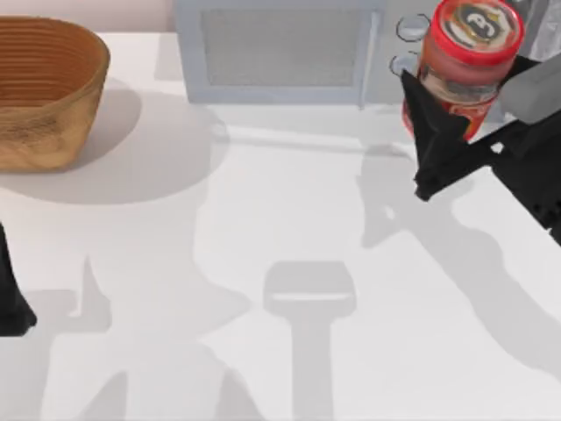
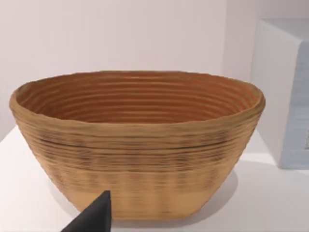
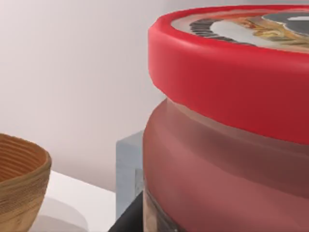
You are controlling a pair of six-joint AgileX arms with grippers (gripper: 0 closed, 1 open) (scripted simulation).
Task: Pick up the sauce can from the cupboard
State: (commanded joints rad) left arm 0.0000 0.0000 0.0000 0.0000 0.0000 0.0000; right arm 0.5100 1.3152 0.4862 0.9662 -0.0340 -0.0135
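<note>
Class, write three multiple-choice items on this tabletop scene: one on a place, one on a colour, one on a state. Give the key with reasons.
1. Where does the woven brown basket stand?
A. table's far left
B. table's far right
C. table's centre

2. What colour is the lid of the small cylindrical sauce can?
A. blue
B. red
C. green

3. What is the sauce can's state?
A. lying on the table
B. inside the basket
C. held up by the right end effector

Key: 1 A, the top view shows it at the far left corner. 2 B, the lid's rim is red. 3 C, dark fingers clasp it in front of the pale grey microwave. The left end effector sits parked at the left edge.
</note>
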